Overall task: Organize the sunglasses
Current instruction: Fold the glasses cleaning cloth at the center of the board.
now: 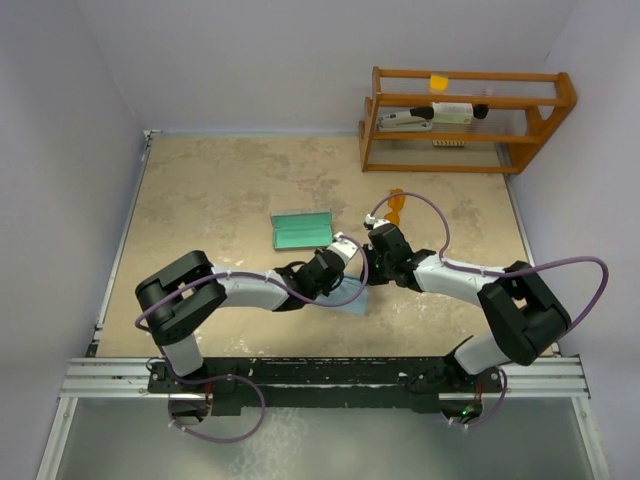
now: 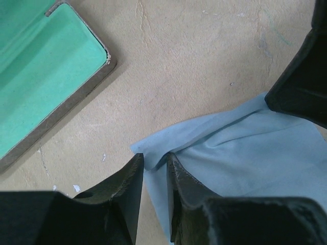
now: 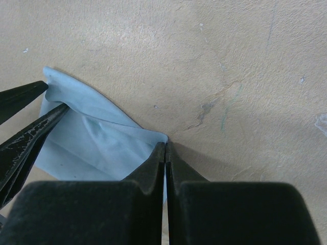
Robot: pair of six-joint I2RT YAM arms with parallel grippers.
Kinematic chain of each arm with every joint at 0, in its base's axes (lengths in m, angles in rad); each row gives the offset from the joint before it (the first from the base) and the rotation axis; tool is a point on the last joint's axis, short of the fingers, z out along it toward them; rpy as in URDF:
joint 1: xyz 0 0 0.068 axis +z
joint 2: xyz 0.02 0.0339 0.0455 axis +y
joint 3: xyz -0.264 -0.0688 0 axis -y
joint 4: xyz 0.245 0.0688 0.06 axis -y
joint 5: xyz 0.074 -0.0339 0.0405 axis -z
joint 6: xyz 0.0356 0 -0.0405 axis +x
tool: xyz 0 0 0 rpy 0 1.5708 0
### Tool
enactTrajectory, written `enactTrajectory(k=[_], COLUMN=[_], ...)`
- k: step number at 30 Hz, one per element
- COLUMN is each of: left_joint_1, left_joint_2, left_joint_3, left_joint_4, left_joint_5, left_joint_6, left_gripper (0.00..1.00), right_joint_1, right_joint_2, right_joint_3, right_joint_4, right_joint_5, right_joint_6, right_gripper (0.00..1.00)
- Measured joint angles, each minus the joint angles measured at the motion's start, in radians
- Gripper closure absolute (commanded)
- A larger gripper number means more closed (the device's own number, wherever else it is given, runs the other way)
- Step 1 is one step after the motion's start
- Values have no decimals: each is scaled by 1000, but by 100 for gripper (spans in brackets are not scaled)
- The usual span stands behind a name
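The orange sunglasses (image 1: 397, 205) lie on the table behind my right arm, held by neither gripper. The grey case (image 1: 303, 231) lies open with its green lining (image 2: 41, 66) up. A light blue cloth (image 1: 348, 298) is stretched between both grippers in the middle of the table. My left gripper (image 2: 155, 161) has one cloth (image 2: 245, 153) corner between its fingers, which stand a little apart. My right gripper (image 3: 165, 145) is pinched tight on the other corner of the cloth (image 3: 97, 138). In the top view the left gripper (image 1: 352, 268) and right gripper (image 1: 370, 275) nearly meet.
A wooden rack (image 1: 465, 118) stands at the back right with a stapler (image 1: 405, 122) and other small items on its shelf. White walls close the table on three sides. The right arm's cable (image 1: 420, 205) loops over the sunglasses.
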Motion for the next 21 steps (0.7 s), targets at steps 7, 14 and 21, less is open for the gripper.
enactTrajectory(k=[7, 14, 21], left_joint_1=[0, 0, 0], left_joint_2=[6, 27, 28], left_joint_3=[16, 21, 26], left_joint_4=[1, 2, -1], left_joint_5=[-5, -7, -10], left_joint_6=[7, 14, 14], left_gripper=[80, 99, 100], right_joint_1=[0, 0, 0], right_joint_2=[0, 0, 2], right_joint_3=[0, 0, 0], right_joint_4=[1, 1, 4], right_joint_5=[0, 0, 0], right_joint_6=[0, 0, 0], right_gripper=[100, 100, 100])
